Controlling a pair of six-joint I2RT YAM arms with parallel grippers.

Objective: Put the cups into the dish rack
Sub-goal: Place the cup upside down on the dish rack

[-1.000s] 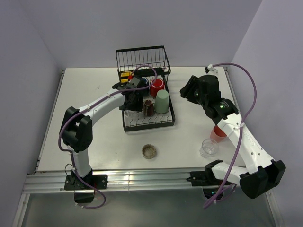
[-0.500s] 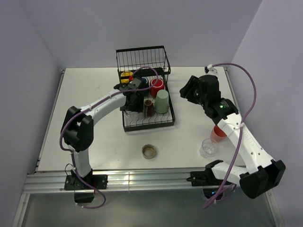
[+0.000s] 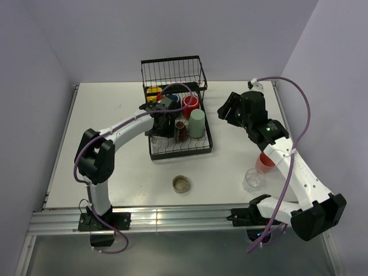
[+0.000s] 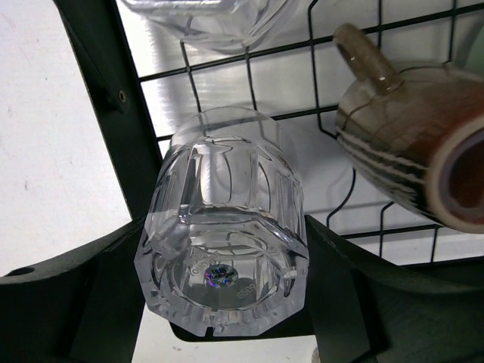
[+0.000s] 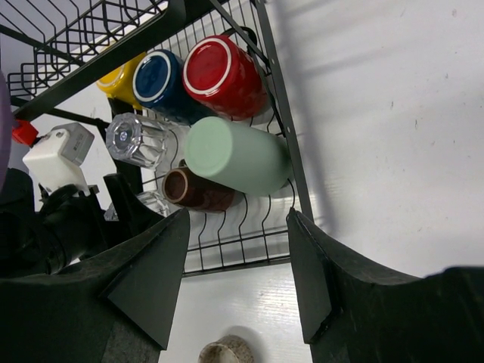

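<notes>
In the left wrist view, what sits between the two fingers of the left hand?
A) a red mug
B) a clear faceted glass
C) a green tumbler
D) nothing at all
B: a clear faceted glass fills the gap between the fingers of the left hand, over the wires of the dish rack, with a brown striped mug lying beside it.

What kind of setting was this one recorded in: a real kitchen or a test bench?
Most likely a lab test cell, not a kitchen: a white table boxed in by plain pale walls, two robot arms bolted to an aluminium rail, and a dish rack of cups as props.
</notes>
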